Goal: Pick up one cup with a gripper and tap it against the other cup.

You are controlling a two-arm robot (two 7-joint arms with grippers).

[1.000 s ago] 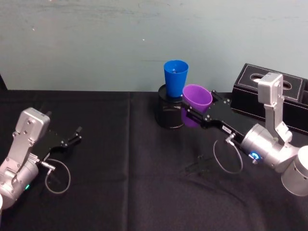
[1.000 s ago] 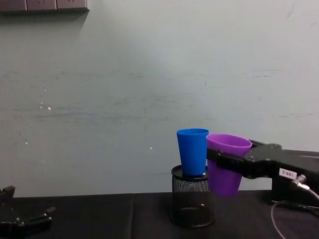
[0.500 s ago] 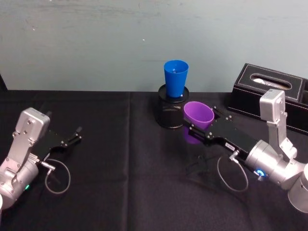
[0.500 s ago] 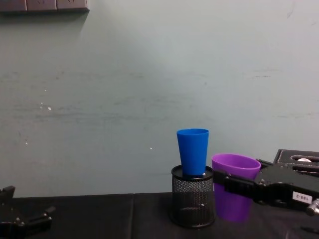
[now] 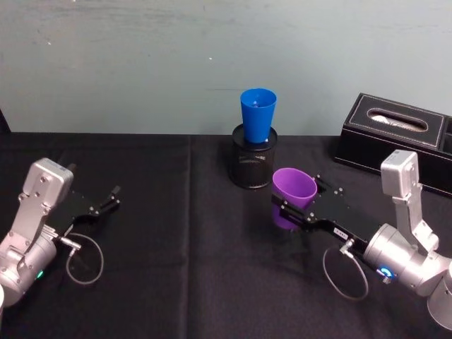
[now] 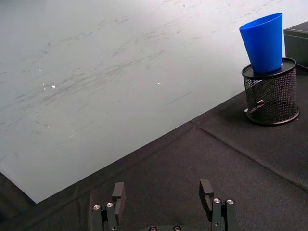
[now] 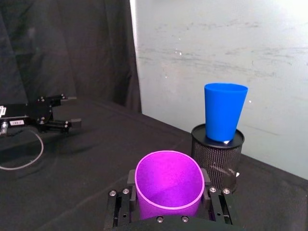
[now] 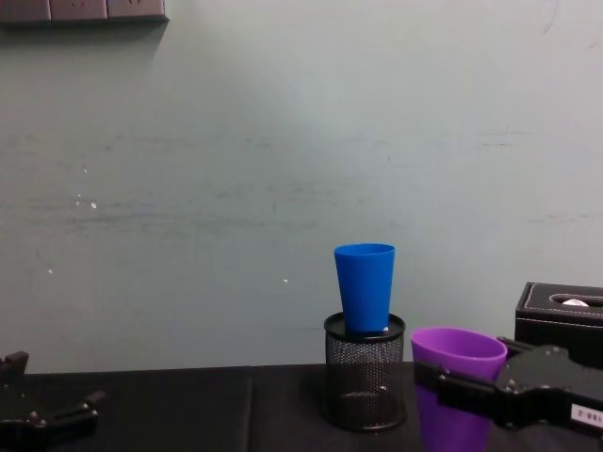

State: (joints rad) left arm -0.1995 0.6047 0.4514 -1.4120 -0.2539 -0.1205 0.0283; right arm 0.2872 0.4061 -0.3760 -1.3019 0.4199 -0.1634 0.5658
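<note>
The table (image 5: 212, 304) is covered with a black cloth (image 5: 141, 169) that reaches up to the pale wall (image 5: 141, 63) at the back. A straight crease (image 5: 190, 212) runs in the cloth from the back toward the front, a little left of the middle. A round black mesh pen holder (image 5: 252, 168) stands upright on the cloth near the back, about in the middle. A black box (image 5: 395, 141) sits at the far right. If the purple cup (image 5: 292, 194) touches the cloth cannot be told
</note>
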